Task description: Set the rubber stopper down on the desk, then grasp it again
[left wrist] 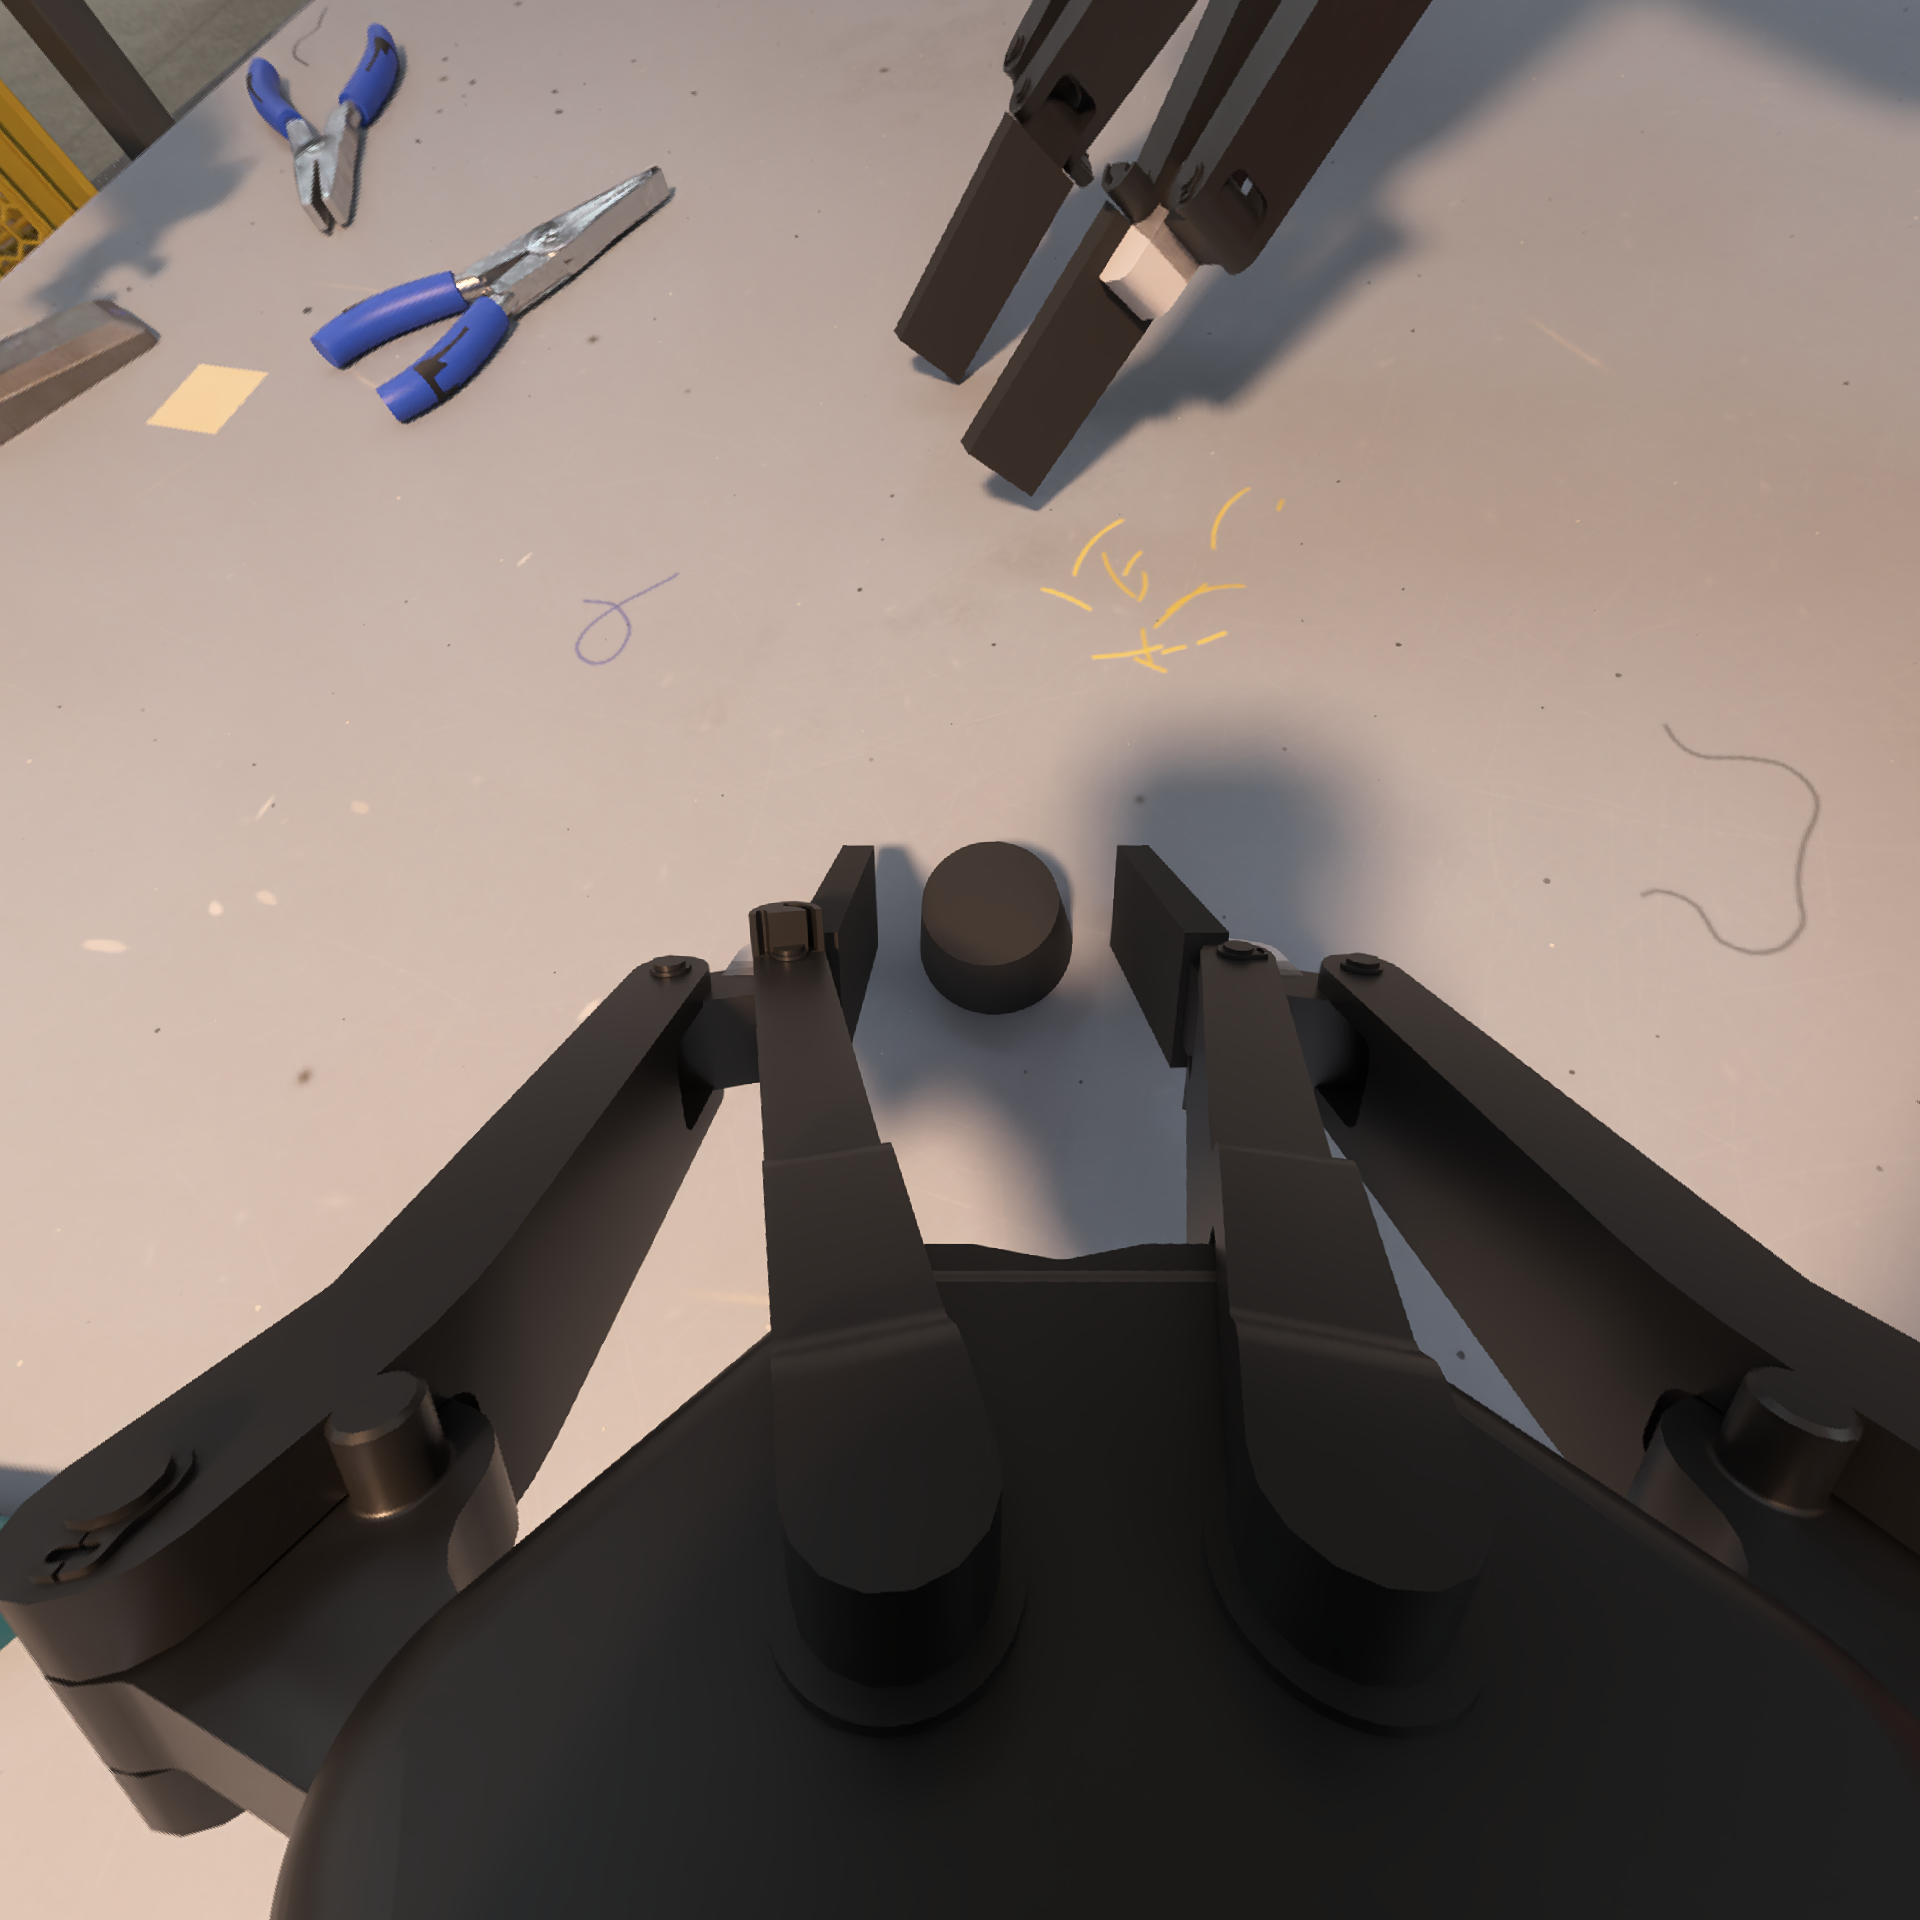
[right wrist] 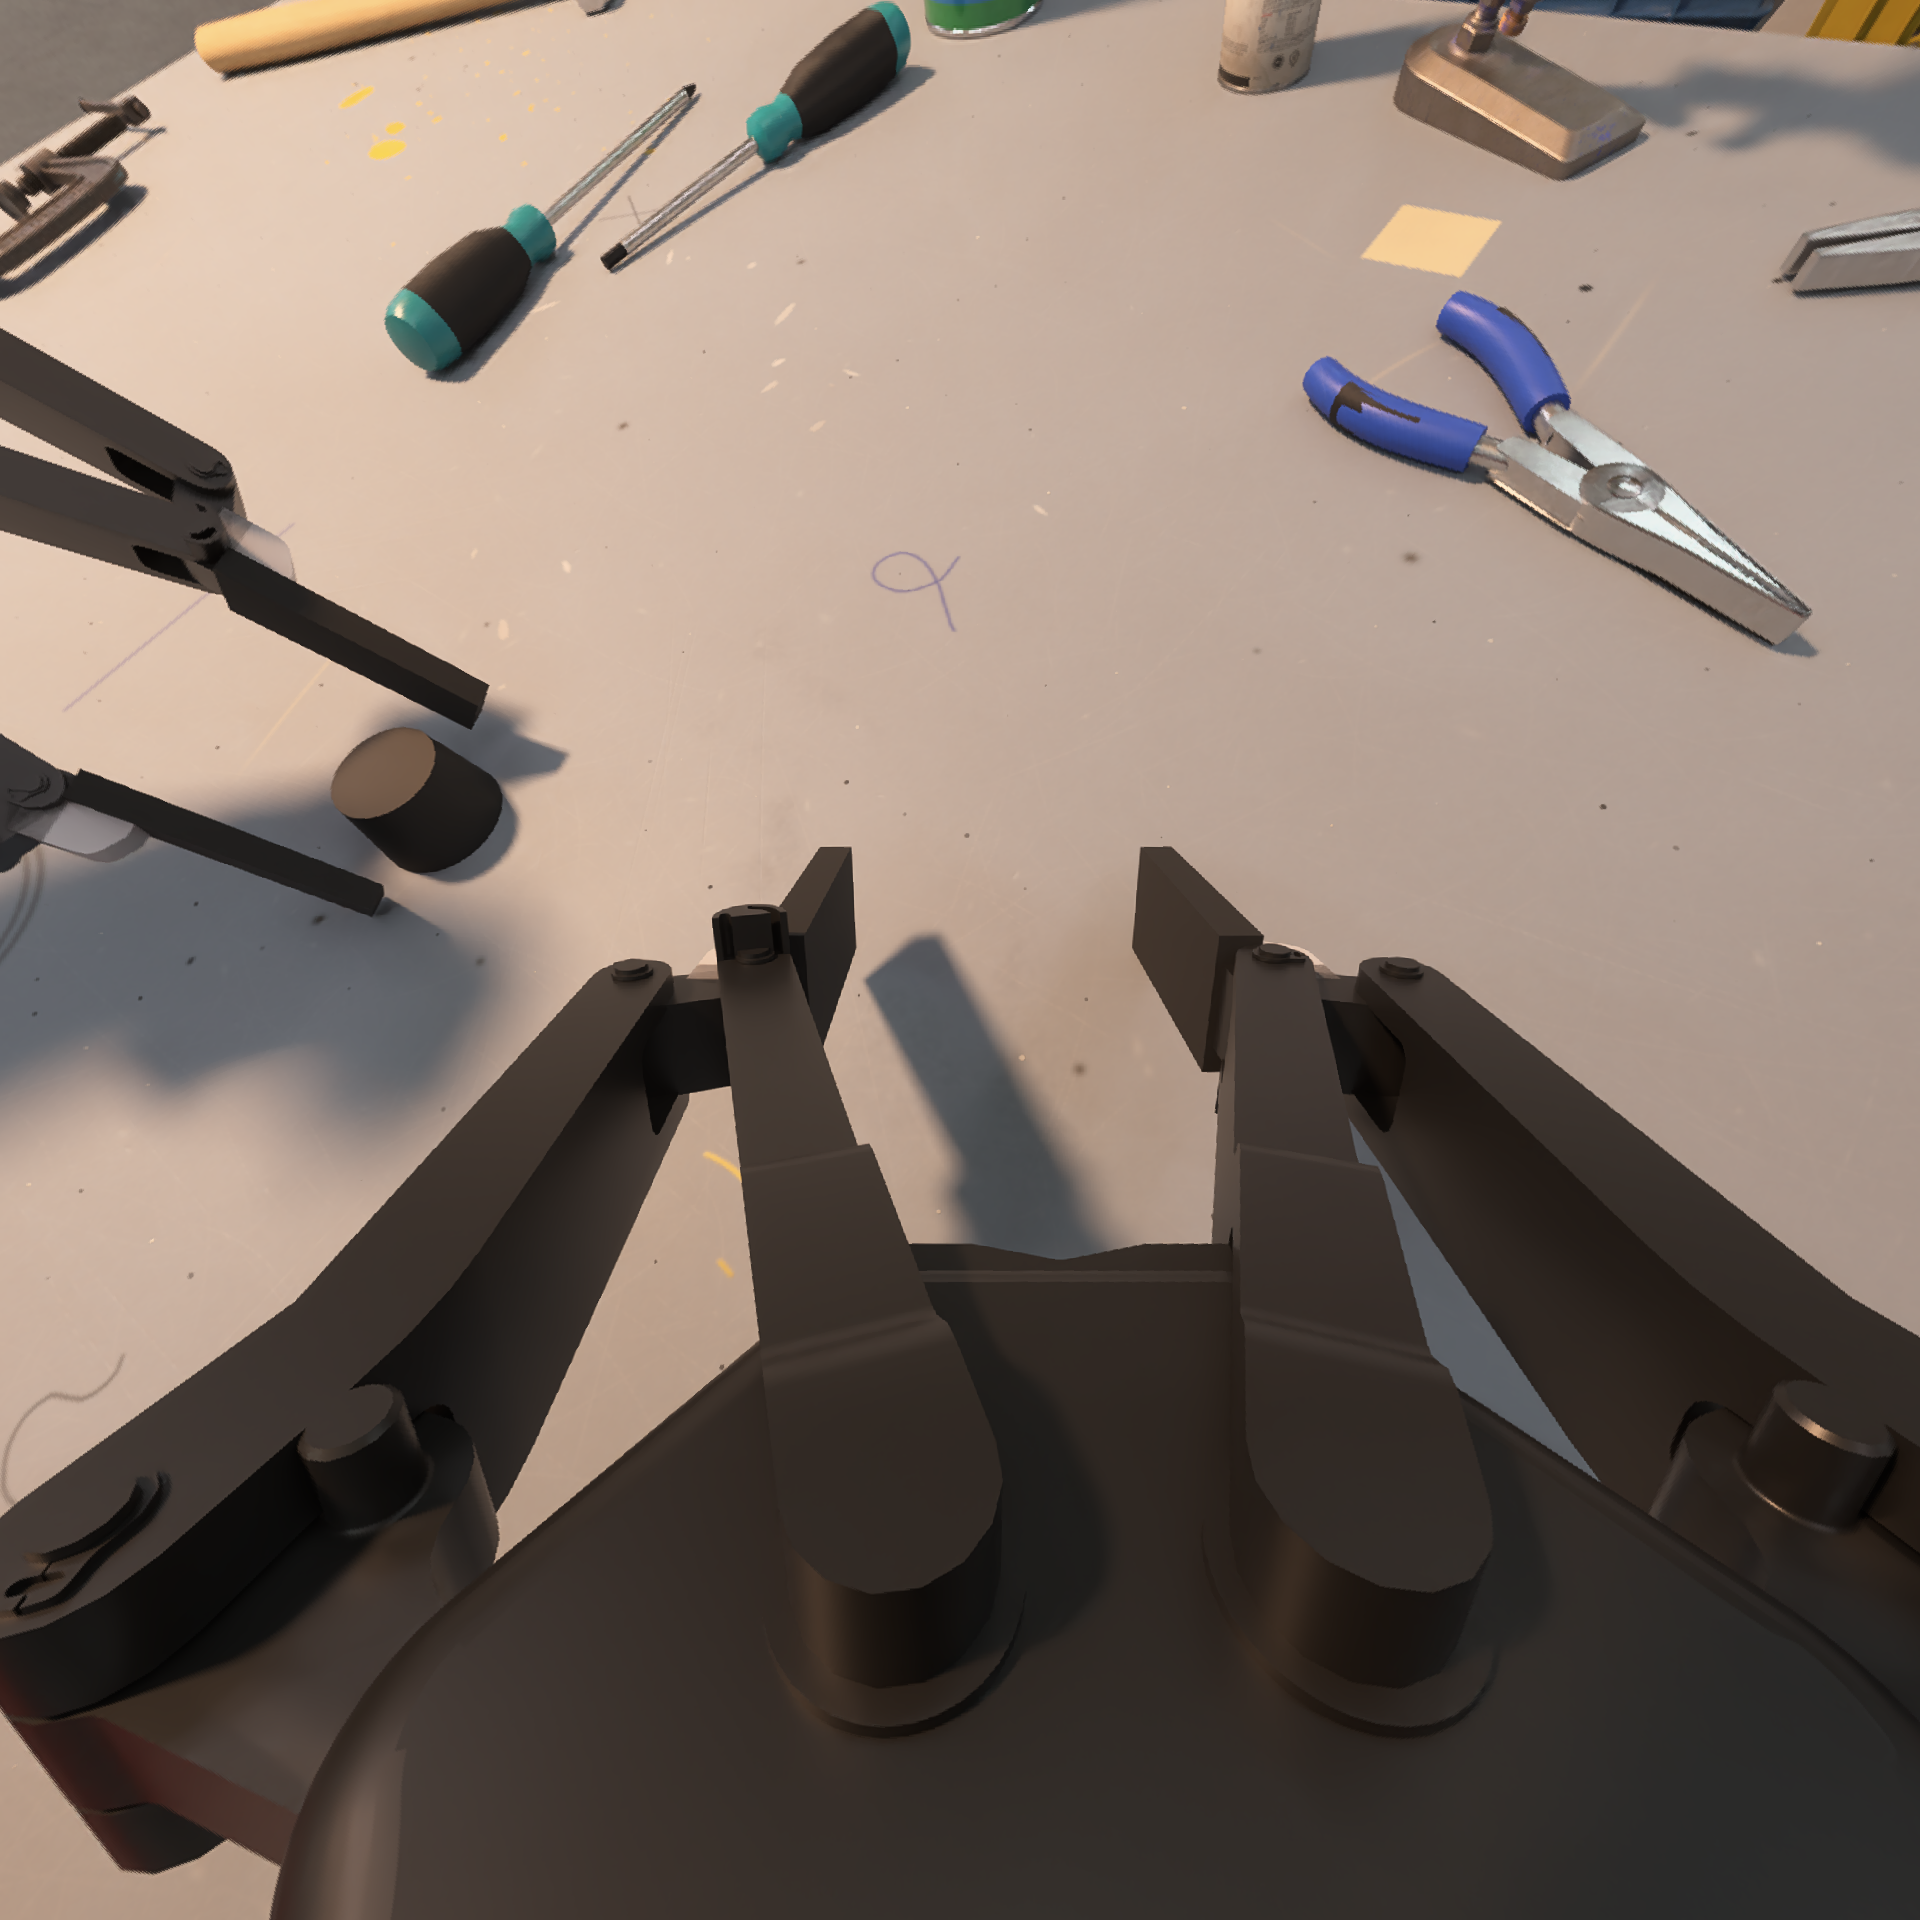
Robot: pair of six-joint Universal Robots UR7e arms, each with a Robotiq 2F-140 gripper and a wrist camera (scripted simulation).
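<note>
The dark rubber stopper [left wrist: 994, 925] is a short tapered plug that rests on the grey desk [left wrist: 727, 727]. My left gripper [left wrist: 994, 904] is open, with one finger on each side of the stopper and a small gap on both sides. In the right wrist view the stopper [right wrist: 418, 798] lies at the left, between the left gripper's fingers [right wrist: 343, 644]. My right gripper [right wrist: 994, 914] is open and empty above bare desk, to the right of the stopper. It also shows in the left wrist view [left wrist: 977, 416] at the top, beyond the stopper.
Two blue-handled pliers [left wrist: 488, 296] [left wrist: 327, 130] lie at the far left of the left wrist view, by a metal block [left wrist: 68, 358] and a yellow note [left wrist: 208, 397]. Two teal-and-black screwdrivers [right wrist: 478, 281] [right wrist: 800, 114], a wooden handle [right wrist: 343, 26], cans and a metal base [right wrist: 1517, 109] line the far side.
</note>
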